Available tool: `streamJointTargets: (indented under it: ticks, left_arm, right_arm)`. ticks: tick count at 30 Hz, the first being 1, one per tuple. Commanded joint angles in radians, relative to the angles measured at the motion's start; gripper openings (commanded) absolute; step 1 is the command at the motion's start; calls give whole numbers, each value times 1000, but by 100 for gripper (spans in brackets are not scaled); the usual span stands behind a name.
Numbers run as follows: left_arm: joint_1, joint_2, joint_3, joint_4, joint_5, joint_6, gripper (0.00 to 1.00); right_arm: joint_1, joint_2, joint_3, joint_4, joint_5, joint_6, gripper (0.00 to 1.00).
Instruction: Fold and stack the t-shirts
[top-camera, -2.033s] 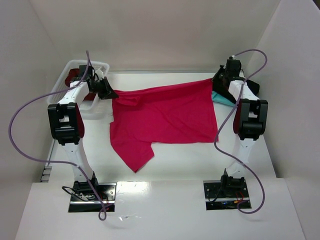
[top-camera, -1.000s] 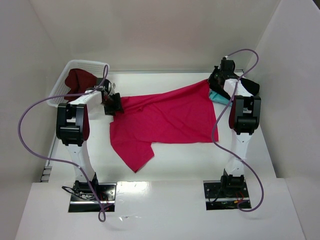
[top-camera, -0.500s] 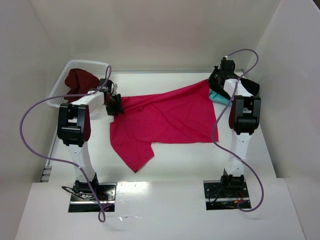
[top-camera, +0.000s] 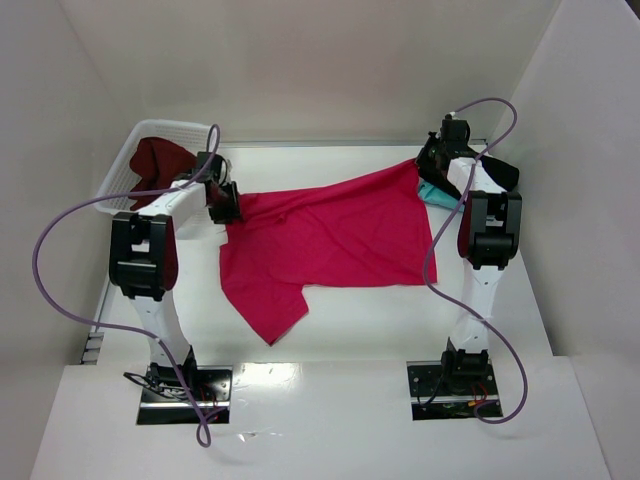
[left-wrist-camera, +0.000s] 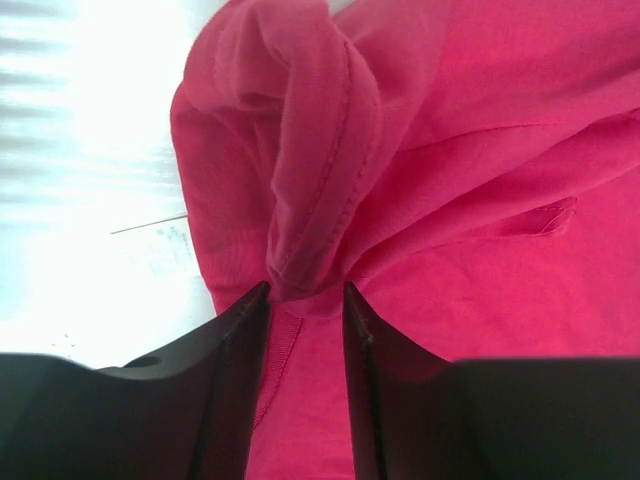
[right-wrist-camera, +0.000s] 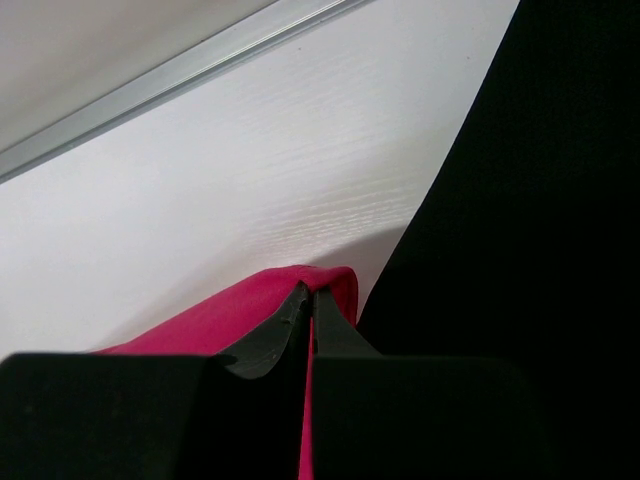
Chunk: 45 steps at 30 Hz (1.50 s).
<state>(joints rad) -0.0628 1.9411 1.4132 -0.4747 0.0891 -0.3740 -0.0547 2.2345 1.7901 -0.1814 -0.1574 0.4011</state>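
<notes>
The crimson-pink t-shirt (top-camera: 330, 235) lies spread over the middle of the table, stretched between both grippers. My left gripper (top-camera: 228, 205) is part open around a bunched fold of its left edge; in the left wrist view the fold (left-wrist-camera: 320, 150) sits between the fingertips of the gripper (left-wrist-camera: 305, 290). My right gripper (top-camera: 428, 162) is shut on the shirt's far right corner, and the right wrist view shows its jaws (right-wrist-camera: 312, 292) clamped on the pink edge (right-wrist-camera: 220, 315). The dark maroon shirt (top-camera: 160, 160) lies in the basket. The teal shirt (top-camera: 440, 194) and the black shirt (top-camera: 502, 172) lie at the far right.
The white lattice basket (top-camera: 170, 125) stands at the far left corner, just behind my left gripper. The black shirt fills the right side of the right wrist view (right-wrist-camera: 540, 200). White walls close in the table on three sides. Purple cables loop beside both arms.
My left gripper came away from the basket with the shirt's left edge, then shifted slightly back toward the basket. The right gripper has barely moved, still holding its corner.
</notes>
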Motion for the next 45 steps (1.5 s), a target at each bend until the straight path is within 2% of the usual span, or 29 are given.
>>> streamJointTargets:
  ticks: [1, 3, 5, 17, 23, 32, 40, 42, 45]
  left_arm:
    - [-15, -5, -2, 2, -5, -14, 45]
    - [-15, 4, -2, 2, 8, -14, 45]
    - [-15, 4, -2, 2, 8, -14, 50]
    - [-35, 41, -11, -7, -14, -14, 49]
    - [-35, 41, -30, -7, -74, -23, 49]
    - [-35, 41, -60, 36, -83, -51, 37]
    - [-45, 41, -60, 45, -92, -60, 14]
    - [-45, 41, -51, 45, -103, -60, 10]
    - [-45, 18, -42, 45, -103, -60, 9]
  right_arm:
    - [7, 11, 43, 7, 18, -21, 0]
    - [7, 11, 43, 7, 18, -21, 0]
    - [7, 11, 43, 7, 18, -21, 0]
    - [7, 11, 43, 7, 18, -21, 0]
    - [7, 20, 43, 7, 18, -21, 0]
    - [7, 20, 43, 7, 18, -21, 0]
    - [7, 20, 43, 7, 18, -21, 0]
    - [7, 20, 43, 7, 18, -21, 0]
    - [7, 20, 43, 7, 18, -21, 0]
